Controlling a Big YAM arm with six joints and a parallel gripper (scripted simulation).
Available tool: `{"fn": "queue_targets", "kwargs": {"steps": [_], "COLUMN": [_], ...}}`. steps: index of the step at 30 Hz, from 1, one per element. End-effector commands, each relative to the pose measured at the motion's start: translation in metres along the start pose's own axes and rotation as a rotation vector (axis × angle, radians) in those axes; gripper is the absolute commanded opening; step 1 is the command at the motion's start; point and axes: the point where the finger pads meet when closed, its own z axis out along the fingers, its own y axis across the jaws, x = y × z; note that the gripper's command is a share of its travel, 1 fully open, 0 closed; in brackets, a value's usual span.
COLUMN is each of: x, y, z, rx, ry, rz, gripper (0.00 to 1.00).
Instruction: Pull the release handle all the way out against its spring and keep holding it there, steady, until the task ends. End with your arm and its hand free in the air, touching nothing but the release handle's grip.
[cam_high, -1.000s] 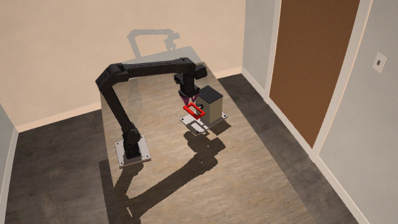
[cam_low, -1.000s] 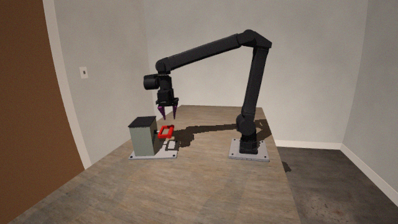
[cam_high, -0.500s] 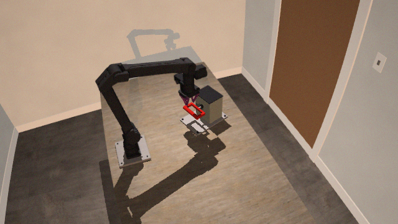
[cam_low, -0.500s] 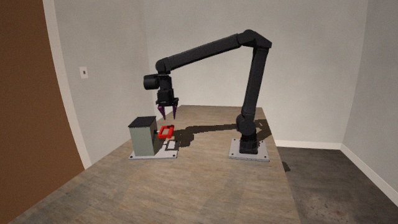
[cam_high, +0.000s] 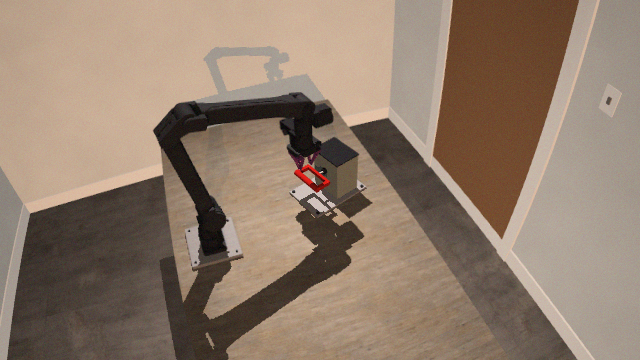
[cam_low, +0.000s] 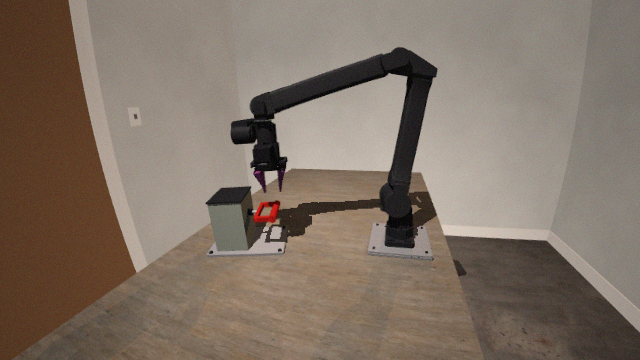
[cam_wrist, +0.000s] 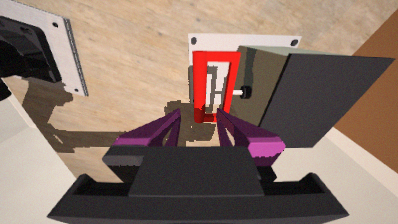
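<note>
The release handle (cam_high: 306, 180) (cam_low: 259, 215) (cam_wrist: 200, 82) is a red rectangular loop. It sticks out sideways on a short rod (cam_wrist: 245, 91) from a grey box with a black top (cam_high: 340, 167) (cam_low: 229, 225) (cam_wrist: 320, 95). The box stands on a light base plate (cam_high: 320, 204) (cam_low: 265, 247). My gripper (cam_high: 305, 162) (cam_low: 270, 189) (cam_wrist: 198, 112) points straight down with its purple fingers about half open and nothing between them. It hangs a little above the handle's outer bar, clear of it. In the wrist view the fingertips frame that outer bar.
The arm's own base plate (cam_high: 214, 250) (cam_low: 400, 246) is bolted to the wooden table (cam_high: 350, 280) (cam_low: 325, 300). The box rises close beside the gripper. A wall with a brown door (cam_high: 495, 100) runs along the table's side behind the box.
</note>
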Motion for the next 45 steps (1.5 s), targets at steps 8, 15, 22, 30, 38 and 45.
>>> {"fn": "queue_targets", "kwargs": {"steps": [8, 15, 22, 30, 38, 45], "x": [0.002, 0.002, 0.002, 0.002, 0.002, 0.002], "y": [-0.023, -0.024, -0.025, -0.026, -0.026, -0.027], "z": [-0.017, -0.008, 0.000, 0.011, 0.018, 0.021], "rx": [0.073, 0.073, 0.073, 0.073, 0.073, 0.073], "ry": [0.007, 0.007, 0.007, 0.007, 0.007, 0.007], "rz": [-0.010, -0.010, -0.010, -0.010, -0.010, -0.010], "gripper": [0.47, 0.47, 0.47, 0.47, 0.47, 0.47]}}
